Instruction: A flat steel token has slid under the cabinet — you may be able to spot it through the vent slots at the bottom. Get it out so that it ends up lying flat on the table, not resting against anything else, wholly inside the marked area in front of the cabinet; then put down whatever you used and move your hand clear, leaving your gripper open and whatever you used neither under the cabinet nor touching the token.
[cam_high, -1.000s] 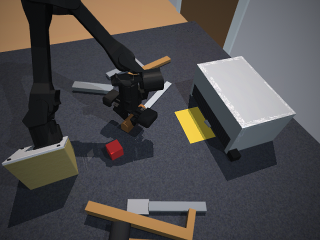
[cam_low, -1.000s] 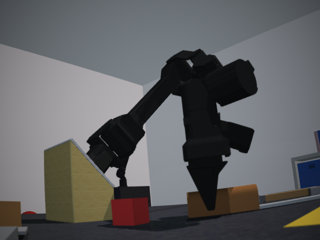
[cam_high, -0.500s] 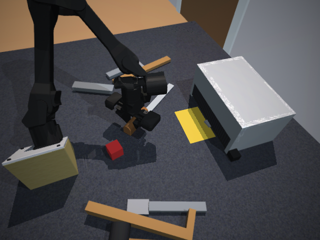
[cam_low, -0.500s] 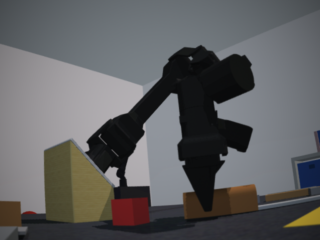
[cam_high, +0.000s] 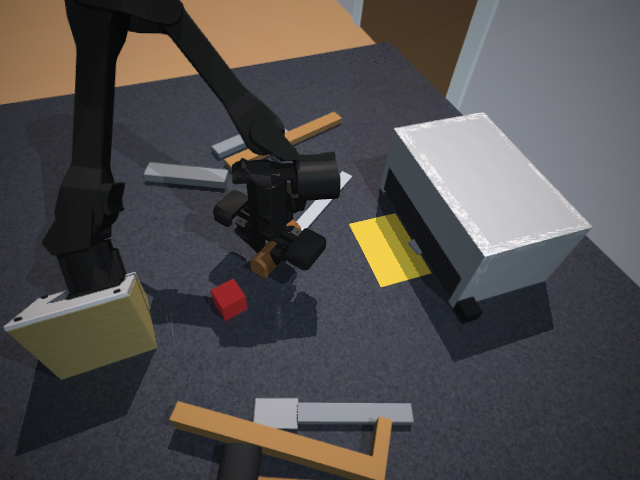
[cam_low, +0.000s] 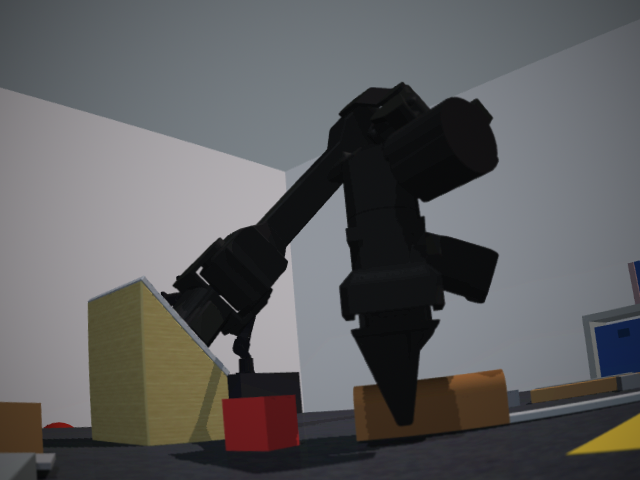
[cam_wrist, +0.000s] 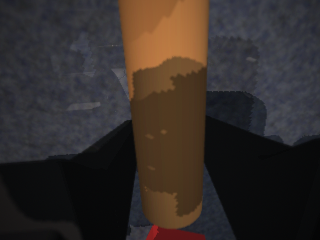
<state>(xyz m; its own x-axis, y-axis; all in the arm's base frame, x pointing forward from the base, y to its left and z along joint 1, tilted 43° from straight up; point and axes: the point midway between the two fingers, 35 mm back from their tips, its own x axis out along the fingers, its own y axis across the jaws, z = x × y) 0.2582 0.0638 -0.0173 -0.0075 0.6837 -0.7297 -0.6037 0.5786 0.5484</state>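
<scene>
My gripper (cam_high: 268, 251) (cam_low: 405, 419) (cam_wrist: 165, 126) is shut on the orange-brown handle (cam_high: 262, 264) (cam_low: 478, 396) (cam_wrist: 167, 30) of a tool, low over the table. A long, flat pale strip (cam_high: 324, 203) (cam_low: 547, 410) runs from the handle's far side. The white-topped cabinet (cam_high: 511, 180) stands at the right with dark vent slots (cam_high: 429, 237) low on its front. The yellow marked area (cam_high: 368, 238) (cam_low: 612, 441) lies before it. A small grey piece (cam_high: 415, 246) shows at the foot of the slots, by the yellow edge; I cannot tell whether it is the token.
A red cube (cam_high: 228, 299) (cam_low: 248, 423) (cam_wrist: 180, 234) stands near the gripper, on the base side. Grey bars (cam_high: 186, 174) and an orange bar (cam_high: 315, 128) lie behind the arm. An orange hooked bar (cam_high: 310, 448) and a grey bar (cam_high: 356, 412) lie at the front. A black block (cam_high: 468, 310) sits at the cabinet's near corner.
</scene>
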